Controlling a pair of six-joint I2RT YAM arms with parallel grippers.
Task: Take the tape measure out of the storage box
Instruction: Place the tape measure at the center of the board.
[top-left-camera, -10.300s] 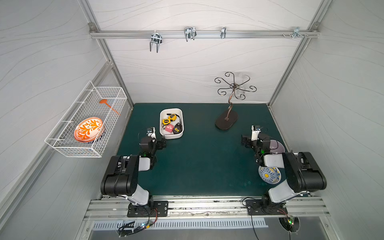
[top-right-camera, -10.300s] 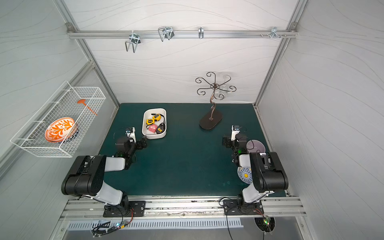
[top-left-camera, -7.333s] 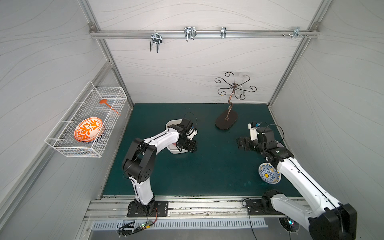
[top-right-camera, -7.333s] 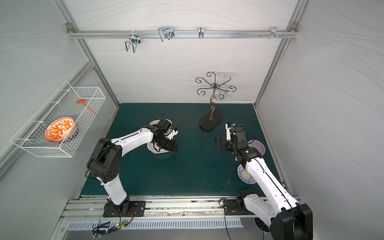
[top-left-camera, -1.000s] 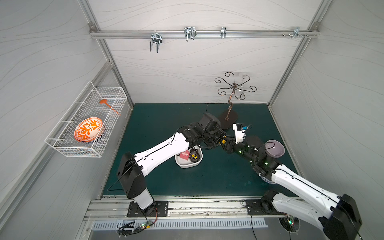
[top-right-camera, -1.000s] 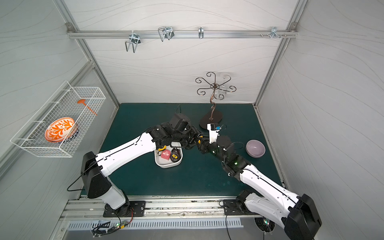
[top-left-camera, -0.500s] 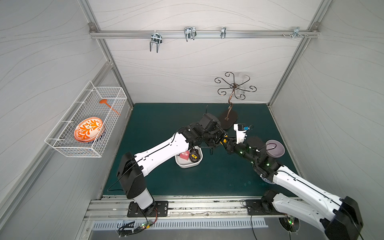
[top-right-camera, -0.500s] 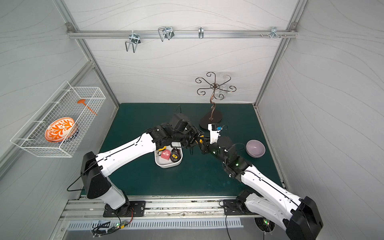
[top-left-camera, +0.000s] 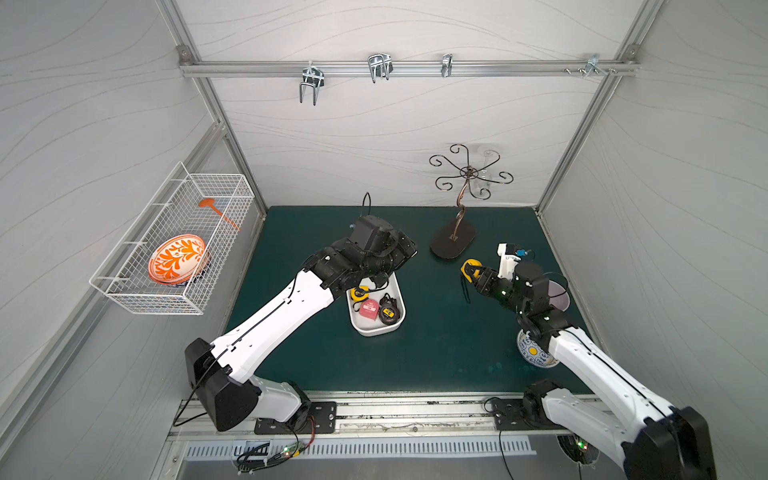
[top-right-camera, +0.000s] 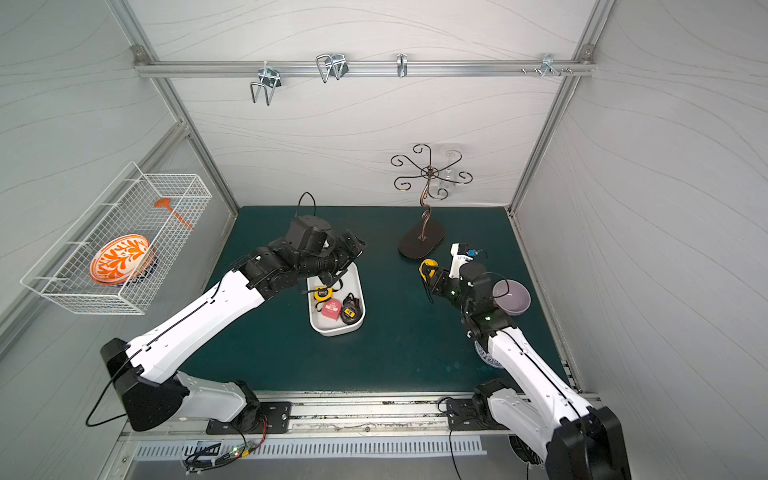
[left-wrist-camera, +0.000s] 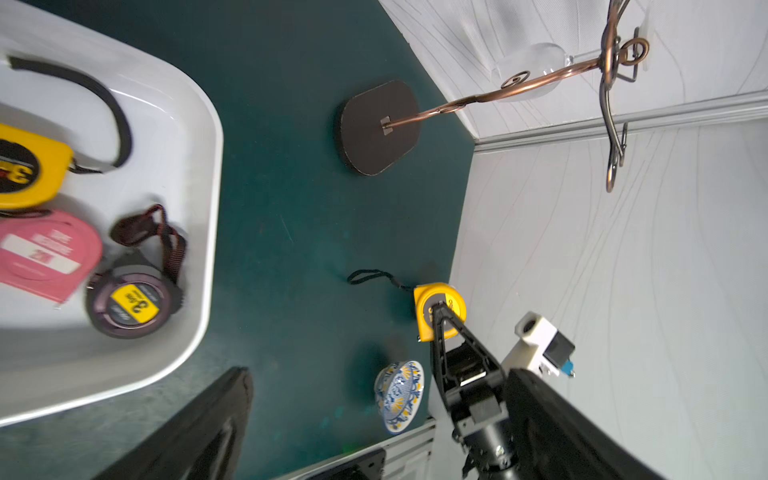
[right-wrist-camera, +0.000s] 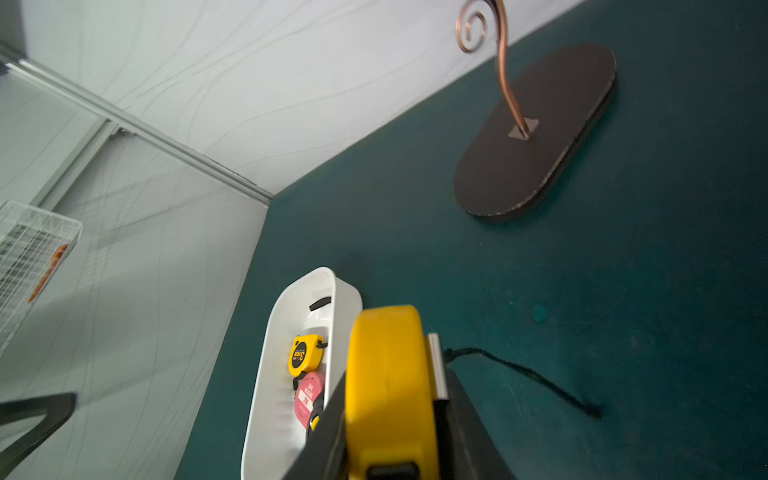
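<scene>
1. The yellow tape measure (top-left-camera: 470, 265) is outside the storage box (top-left-camera: 376, 330). The right tool (top-left-camera: 474, 274) is clamped on its flat sides and holds it above the bench (top-left-camera: 436, 345), to the right of the box. Its black cord (top-left-camera: 465, 291) hangs down.
2. The left tool (top-right-camera: 353, 246) has its jaws spread wide and grips nothing. It sits over the far end of the box, and its wrist hides that end in both top views.
3. Box contents: one yellow tape measure (top-left-camera: 358, 293), one pink tape measure (top-left-camera: 368, 308) and one black tape measure (top-left-camera: 388, 313) with a yellow label. Total: four tape measures, three in the box and one held.
4. Bench surface: dark green mat. Enclosure: white panelled walls (top-left-camera: 374, 137) in an aluminium frame.
5. One copper scroll stand (top-left-camera: 453, 243) on a dark oval base stands near the held tape measure, toward the back wall.
6. Two bowls stand on the right side of the bench: a lilac bowl (top-left-camera: 559, 293) and a blue-and-yellow patterned bowl (top-left-camera: 534, 357). The right arm partly covers both.
7. One wire basket (top-left-camera: 174, 286) on the left wall holds one orange-patterned plate (top-left-camera: 176, 257) and one orange utensil (top-left-camera: 216, 210).
8. One rail (top-left-camera: 519, 68) on the back wall carries four hook fittings (top-left-camera: 378, 68).
</scene>
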